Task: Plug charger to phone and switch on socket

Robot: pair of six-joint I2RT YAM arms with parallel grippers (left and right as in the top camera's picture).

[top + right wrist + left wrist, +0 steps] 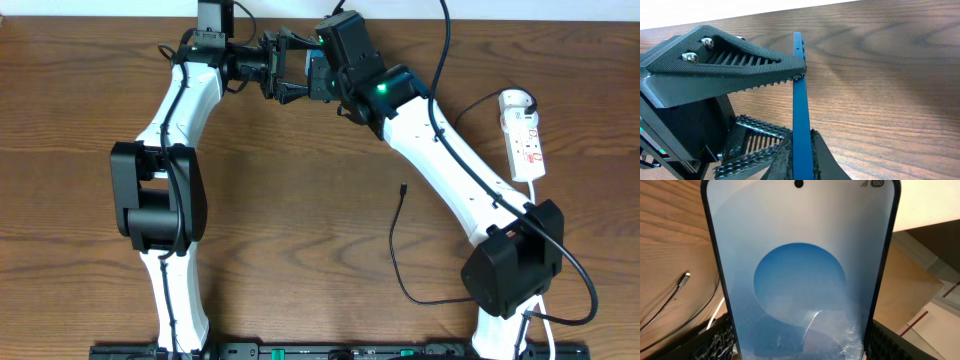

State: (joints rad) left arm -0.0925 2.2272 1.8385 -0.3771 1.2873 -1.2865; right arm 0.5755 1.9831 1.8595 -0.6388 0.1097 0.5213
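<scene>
While both arms meet at the far middle of the table (300,230), I see the phone (800,280) caught between them. The left gripper (800,342) clamps it across its width: dark ribbed fingers (720,340) sit on the two long edges, jaws wide apart. The screen faces the left wrist camera, lit blue with a round shape, punch-hole at the top. The right gripper (801,162) pinches the same phone through its thin side. In the right wrist view the blue edge stands upright between my two fingertips, which are pressed nearly together on it. One serrated left finger (730,65) touches that edge higher up. I can't tell if the phone's lower end touches the wood.

Charger (392,245): black cable lying loose on the table, curling from near the right arm's base up to its plug tip (402,187). The tip lies on the wood, near the right arm (450,170), well apart from the phone and not plugged into it. It also shows at the left of the left wrist view.

Socket (525,140): white strip on the right side of the table. Its rounded end, with a black plug (527,100), points toward the far edge, and a white cord (541,185) leaves the near end. It is well apart from both grippers. The switches are too small to read.
</scene>
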